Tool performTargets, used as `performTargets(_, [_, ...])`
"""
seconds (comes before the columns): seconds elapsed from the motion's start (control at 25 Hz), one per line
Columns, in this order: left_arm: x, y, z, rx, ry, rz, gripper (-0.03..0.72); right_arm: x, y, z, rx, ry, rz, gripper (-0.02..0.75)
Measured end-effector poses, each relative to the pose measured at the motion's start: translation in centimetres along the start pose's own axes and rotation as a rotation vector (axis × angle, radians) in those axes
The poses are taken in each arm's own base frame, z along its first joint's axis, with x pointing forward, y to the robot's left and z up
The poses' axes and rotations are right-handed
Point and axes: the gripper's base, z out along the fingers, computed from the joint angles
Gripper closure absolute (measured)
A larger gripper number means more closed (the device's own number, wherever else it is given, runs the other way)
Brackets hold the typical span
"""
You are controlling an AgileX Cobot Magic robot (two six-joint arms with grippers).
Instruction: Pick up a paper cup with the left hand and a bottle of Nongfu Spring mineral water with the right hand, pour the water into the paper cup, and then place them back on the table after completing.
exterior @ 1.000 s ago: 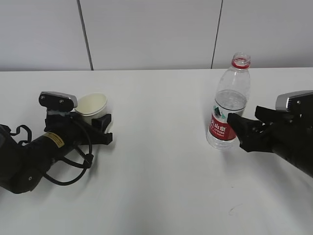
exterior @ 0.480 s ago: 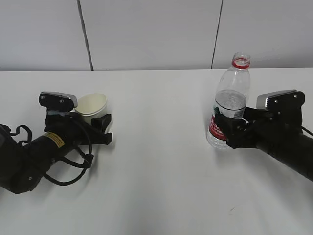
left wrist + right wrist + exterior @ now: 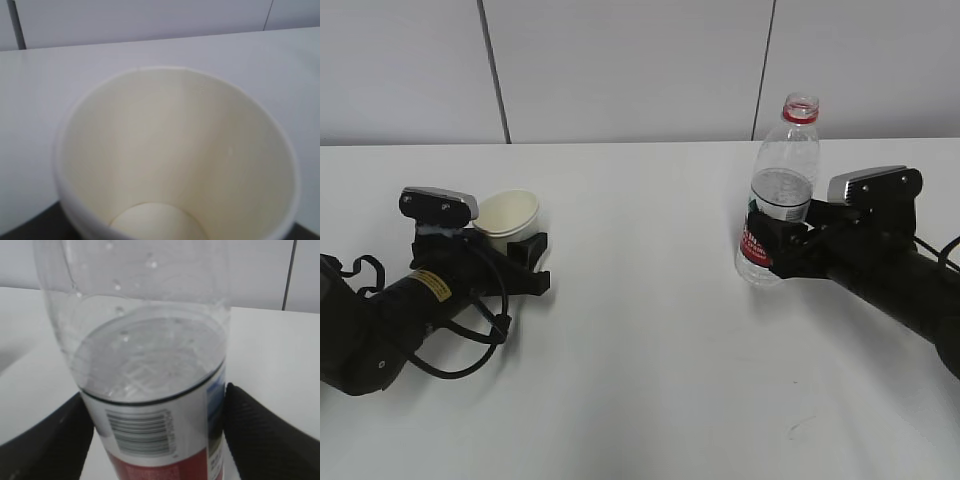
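Note:
The cream paper cup (image 3: 508, 215) sits between the fingers of my left gripper (image 3: 532, 262), which looks shut on its lower body, low on the white table (image 3: 640, 360). In the left wrist view the empty cup (image 3: 175, 145) fills the frame, with a dark finger edge (image 3: 15, 234) at the corner. My right gripper (image 3: 775, 248) is shut on the clear bottle (image 3: 782, 170) at its red-and-white label. The bottle has no cap, leans slightly right and holds water (image 3: 775, 210). In the right wrist view both fingers (image 3: 265, 435) press the bottle (image 3: 155, 405).
A grey panelled wall (image 3: 620, 70) runs behind the table's far edge. Loose black cables (image 3: 470, 345) hang off the left arm onto the table. Bare tabletop lies between the two arms.
My right gripper has closed on the bottle and carried it left and a little up, tilting it. The left arm and the cup have not moved.

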Motion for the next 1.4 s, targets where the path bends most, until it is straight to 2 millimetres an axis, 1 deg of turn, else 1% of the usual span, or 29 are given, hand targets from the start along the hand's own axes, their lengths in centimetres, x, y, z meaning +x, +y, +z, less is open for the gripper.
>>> performTargets(0.4, [0.0, 0.0, 0.0, 0.000, 0.000, 0.000, 0.293, 0.0, 0.1, 0.0, -0.003, 0.000, 0.042, 0.146])
performTargets(0.56, [0.0, 0.0, 0.0, 0.002, 0.000, 0.001, 0.293, -0.1, 0.1, 0.2, -0.004, -0.006, 0.043, 0.097])
performTargets(0.8, [0.0, 0.0, 0.0, 0.002, 0.000, 0.001, 0.293, -0.3, 0.0, 0.3, -0.002, -0.016, 0.025, 0.083])
performTargets(1.08, [0.0, 0.0, 0.0, 0.002, 0.000, 0.001, 0.293, -1.8, -0.3, 1.9, -0.012, -0.081, -0.006, 0.083])
performTargets(1.16, [0.0, 0.0, 0.0, 0.002, 0.000, 0.001, 0.293, -1.6, -0.4, 2.5, -0.015, -0.085, -0.009, 0.083])
performTargets(1.28, [0.0, 0.0, 0.0, 0.002, 0.000, 0.001, 0.293, -0.7, -0.5, 3.0, -0.022, -0.064, -0.007, 0.086])
performTargets(1.32, [0.0, 0.0, 0.0, 0.002, 0.000, 0.001, 0.293, -0.3, -0.5, 3.0, -0.028, -0.053, -0.007, 0.093])
performTargets(1.4, [0.0, 0.0, 0.0, 0.002, 0.000, 0.001, 0.293, 0.0, -0.5, 3.1, -0.030, -0.046, -0.006, 0.132])
